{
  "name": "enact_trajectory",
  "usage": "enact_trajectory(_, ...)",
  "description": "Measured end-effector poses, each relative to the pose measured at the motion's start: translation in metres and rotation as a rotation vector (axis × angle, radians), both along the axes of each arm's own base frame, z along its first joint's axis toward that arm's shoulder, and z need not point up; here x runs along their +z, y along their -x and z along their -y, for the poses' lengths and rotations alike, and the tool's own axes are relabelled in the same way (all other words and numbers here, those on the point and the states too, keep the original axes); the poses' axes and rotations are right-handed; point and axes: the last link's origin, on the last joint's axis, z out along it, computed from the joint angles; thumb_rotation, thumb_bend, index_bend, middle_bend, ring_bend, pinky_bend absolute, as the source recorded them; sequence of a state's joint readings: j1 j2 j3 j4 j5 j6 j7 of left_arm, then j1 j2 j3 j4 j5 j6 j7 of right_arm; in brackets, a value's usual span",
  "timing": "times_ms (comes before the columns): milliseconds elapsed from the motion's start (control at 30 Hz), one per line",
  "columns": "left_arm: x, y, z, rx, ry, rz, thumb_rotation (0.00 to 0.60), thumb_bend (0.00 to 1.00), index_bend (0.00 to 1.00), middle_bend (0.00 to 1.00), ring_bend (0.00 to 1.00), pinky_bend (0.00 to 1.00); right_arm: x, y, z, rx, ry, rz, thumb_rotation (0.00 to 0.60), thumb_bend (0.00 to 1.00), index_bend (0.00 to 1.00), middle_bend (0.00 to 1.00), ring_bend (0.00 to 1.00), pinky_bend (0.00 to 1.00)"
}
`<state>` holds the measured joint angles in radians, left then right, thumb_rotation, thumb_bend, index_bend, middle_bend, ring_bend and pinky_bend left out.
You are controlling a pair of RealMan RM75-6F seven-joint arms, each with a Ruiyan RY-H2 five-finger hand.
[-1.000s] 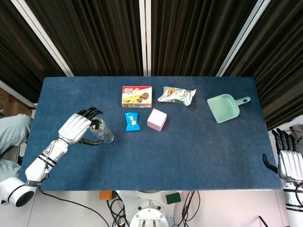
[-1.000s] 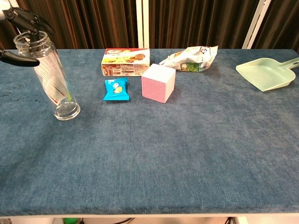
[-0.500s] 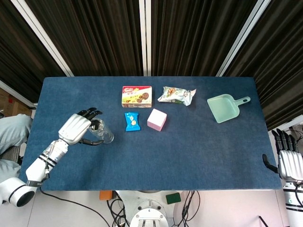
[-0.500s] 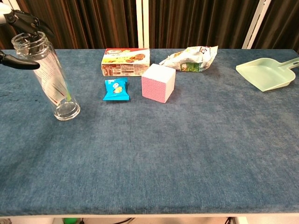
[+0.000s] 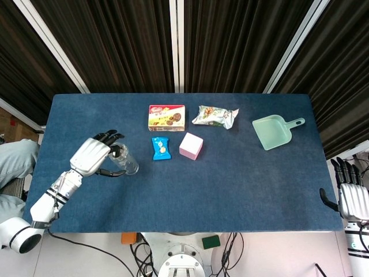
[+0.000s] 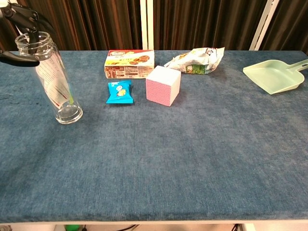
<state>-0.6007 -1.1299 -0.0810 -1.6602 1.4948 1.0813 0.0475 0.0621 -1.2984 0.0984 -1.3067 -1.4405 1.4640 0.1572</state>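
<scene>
A clear plastic bottle (image 5: 124, 161) (image 6: 54, 82) with no cap stands on the blue table (image 5: 230, 184) at the left. My left hand (image 5: 92, 154) is wrapped round its upper part, thumb on the near side and fingers (image 6: 21, 15) over the far side of the mouth. In the chest view only the dark fingertips and thumb show at the bottle's rim. My right hand (image 5: 350, 195) hangs off the table's right front corner, fingers straight and apart, holding nothing.
A cookie box (image 5: 166, 117) (image 6: 130, 62), a blue snack packet (image 5: 161, 148) (image 6: 119, 92), a pink cube (image 5: 191, 145) (image 6: 163, 85) and a crumpled snack bag (image 5: 215, 116) (image 6: 197, 61) lie mid-table at the back. A pale green dustpan (image 5: 272, 131) (image 6: 274, 77) sits far right.
The bottle's top rocked slightly left and then back right with my left hand on it; its base stayed in place. The right hand has not moved.
</scene>
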Motion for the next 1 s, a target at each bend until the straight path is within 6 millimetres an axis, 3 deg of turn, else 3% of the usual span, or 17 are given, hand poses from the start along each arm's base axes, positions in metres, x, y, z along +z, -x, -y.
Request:
enact_trajectory(300,0.015,-0.008,0.002,-0.026,-0.052,0.045,0.281,0.12,0.53,0.18,0.12,0.27,0.0,0.0,0.0,0.0,-0.001,0.001,0.6,0.36,0.0,0.0,0.0,0.0)
enact_trajectory(500,0.044,-0.018,0.012,-0.089,-0.179,0.182,0.328,0.12,0.47,0.23,0.15,0.28,0.002,0.0,-0.001,0.002,0.008,0.006,0.6,0.36,0.0,0.0,0.0,0.0)
enact_trajectory(600,0.06,-0.013,0.025,-0.104,-0.262,0.249,0.331,0.12,0.44,0.23,0.15,0.28,0.002,0.001,-0.001,0.001,0.006,0.011,0.6,0.36,0.0,0.0,0.0,0.0)
enact_trajectory(733,0.068,0.018,0.054,-0.025,-0.333,0.263,0.332,0.12,0.36,0.23,0.15,0.28,0.003,0.003,-0.003,-0.003,0.008,0.008,0.6,0.35,0.0,0.0,0.0,0.0)
enact_trajectory(900,0.057,0.071,0.094,0.132,-0.376,0.219,0.285,0.12,0.16,0.19,0.14,0.27,0.006,0.009,-0.009,-0.013,-0.002,-0.018,0.6,0.33,0.0,0.0,0.0,0.0)
enact_trajectory(967,0.049,0.092,0.11,0.198,-0.382,0.2,0.227,0.11,0.11,0.15,0.1,0.25,0.008,0.013,-0.012,-0.026,0.002,-0.026,0.6,0.33,0.0,0.0,0.0,0.0)
enact_trajectory(1000,0.045,0.1,0.117,0.225,-0.381,0.189,0.153,0.1,0.09,0.12,0.07,0.22,0.009,0.015,-0.013,-0.033,0.004,-0.026,0.6,0.33,0.0,0.0,0.0,0.0)
